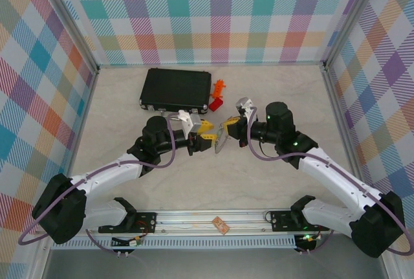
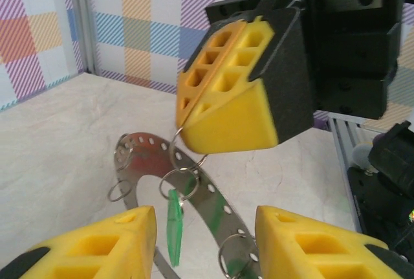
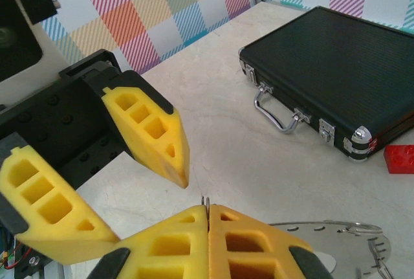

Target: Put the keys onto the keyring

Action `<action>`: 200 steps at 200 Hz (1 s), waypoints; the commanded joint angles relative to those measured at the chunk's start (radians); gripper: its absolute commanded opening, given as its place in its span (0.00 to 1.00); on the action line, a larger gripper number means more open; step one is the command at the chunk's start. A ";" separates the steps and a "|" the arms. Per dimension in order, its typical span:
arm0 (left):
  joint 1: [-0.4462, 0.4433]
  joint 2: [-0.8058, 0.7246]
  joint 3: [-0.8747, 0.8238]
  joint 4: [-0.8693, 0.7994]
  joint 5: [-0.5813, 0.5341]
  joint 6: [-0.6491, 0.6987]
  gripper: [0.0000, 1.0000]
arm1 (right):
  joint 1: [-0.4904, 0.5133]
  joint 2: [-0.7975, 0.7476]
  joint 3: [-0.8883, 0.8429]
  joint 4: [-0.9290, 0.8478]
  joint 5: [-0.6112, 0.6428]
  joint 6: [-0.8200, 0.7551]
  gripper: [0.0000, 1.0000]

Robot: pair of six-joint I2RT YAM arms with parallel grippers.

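The keyring (image 2: 217,196) is a flat grey metal band with small holes, held tilted above the table between the two grippers (image 1: 221,142). Small wire rings hang from it, and one carries a green tag (image 2: 174,224) seen edge-on; the keys' metal blades I cannot make out. My right gripper (image 3: 208,217) is shut on a thin wire ring at the band's edge, and its yellow fingers (image 2: 229,91) hang over the band. My left gripper (image 2: 206,243) is open, one finger on each side of the band and tag, touching neither. The band (image 3: 336,240) also lies under my right fingers.
A black case (image 1: 176,89) with a metal handle (image 3: 278,111) lies at the back of the table. An orange piece (image 1: 220,88) and a red piece (image 1: 215,104) sit just right of it. Checked walls close the table on three sides.
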 commanded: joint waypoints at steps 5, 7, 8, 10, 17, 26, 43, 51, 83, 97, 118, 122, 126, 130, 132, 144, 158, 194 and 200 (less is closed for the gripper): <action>-0.003 -0.024 0.028 -0.033 -0.101 -0.084 0.46 | -0.002 -0.030 -0.012 0.075 -0.035 -0.012 0.00; -0.003 -0.025 0.030 -0.035 -0.105 -0.090 0.46 | -0.002 -0.030 -0.013 0.078 -0.037 -0.014 0.00; -0.003 -0.024 0.031 -0.037 -0.107 -0.094 0.46 | -0.001 -0.030 -0.014 0.081 -0.038 -0.014 0.00; -0.002 -0.024 0.034 -0.039 -0.113 -0.104 0.47 | -0.002 -0.030 -0.016 0.086 -0.040 -0.015 0.00; 0.001 -0.023 0.041 -0.043 -0.127 -0.138 0.48 | -0.002 -0.030 -0.020 0.105 -0.047 -0.017 0.00; 0.010 -0.023 0.050 -0.045 -0.127 -0.183 0.49 | -0.001 -0.026 -0.025 0.133 -0.056 -0.018 0.00; 0.023 -0.026 0.057 -0.025 -0.141 -0.270 0.49 | -0.004 -0.007 -0.026 0.184 -0.083 -0.014 0.00; 0.031 -0.030 0.055 -0.003 -0.153 -0.317 0.49 | -0.004 0.005 -0.021 0.206 -0.099 -0.010 0.00; 0.086 -0.036 0.036 0.143 -0.036 -0.453 0.48 | -0.006 0.044 -0.013 0.294 -0.152 0.004 0.00; 0.105 -0.029 0.040 0.197 0.016 -0.509 0.46 | -0.007 0.060 -0.005 0.321 -0.166 0.011 0.00; 0.120 -0.004 0.050 0.277 0.095 -0.574 0.43 | -0.007 0.083 0.001 0.367 -0.197 0.026 0.00; 0.121 0.002 0.053 0.289 0.108 -0.584 0.43 | -0.007 0.087 0.002 0.375 -0.201 0.030 0.00; 0.121 0.009 0.056 0.296 0.120 -0.591 0.43 | -0.007 0.090 0.004 0.380 -0.203 0.033 0.00; 0.122 0.014 0.060 0.301 0.132 -0.594 0.43 | -0.007 0.094 0.005 0.384 -0.205 0.035 0.00; 0.122 0.018 0.063 0.302 0.139 -0.597 0.42 | -0.006 0.096 0.005 0.386 -0.206 0.036 0.00; 0.123 0.040 0.076 0.307 0.176 -0.604 0.41 | -0.007 0.103 0.010 0.399 -0.212 0.041 0.00; 0.123 0.063 0.082 0.322 0.200 -0.616 0.40 | -0.007 0.107 0.014 0.413 -0.213 0.048 0.00; 0.124 0.084 0.064 0.349 0.203 -0.608 0.39 | -0.008 0.110 0.022 0.420 -0.210 0.057 0.00; 0.124 0.082 0.061 0.346 0.199 -0.604 0.39 | -0.007 0.109 0.023 0.417 -0.211 0.055 0.00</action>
